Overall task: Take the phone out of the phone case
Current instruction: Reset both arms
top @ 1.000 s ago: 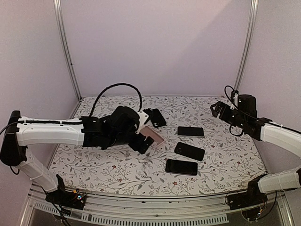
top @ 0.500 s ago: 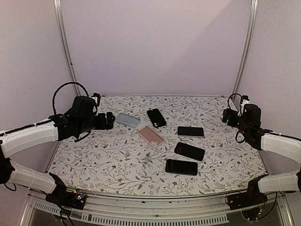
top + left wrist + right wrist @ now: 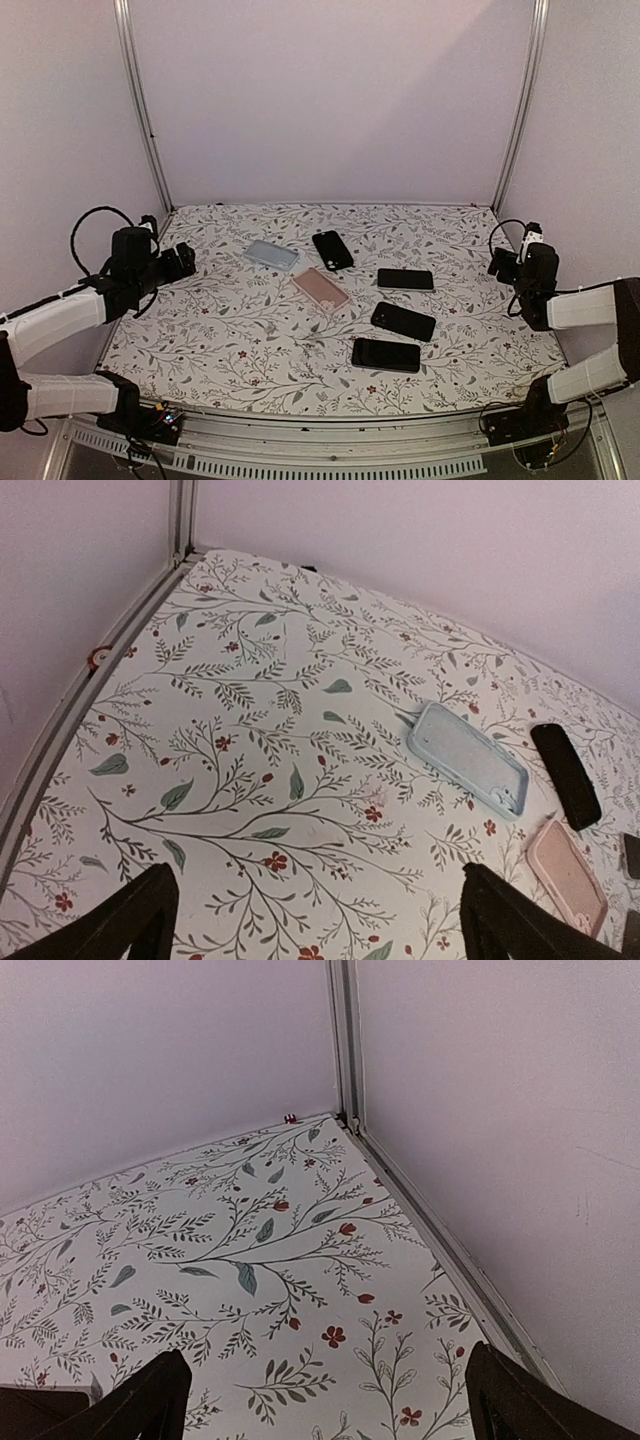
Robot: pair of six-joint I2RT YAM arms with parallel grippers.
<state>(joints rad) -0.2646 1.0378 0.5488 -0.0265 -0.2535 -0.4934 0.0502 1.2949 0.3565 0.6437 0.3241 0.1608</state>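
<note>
Nearest the front edge, right of middle: a black phone (image 3: 386, 354), lying flat. Just behind it, a second phone (image 3: 403, 321). Mid-table, a pink case (image 3: 320, 288); cannot tell whether loaded. Farther back, behind the second, a third phone (image 3: 405, 279). Over the left edge, left gripper (image 3: 180, 262), fingers spread wide, gripping nothing. Over the right edge, right gripper (image 3: 497, 264), likewise spread and empty. Toward the back edge, a blue case (image 3: 271, 255), hollow side up, near but apart from a fourth phone (image 3: 332, 250).
</note>
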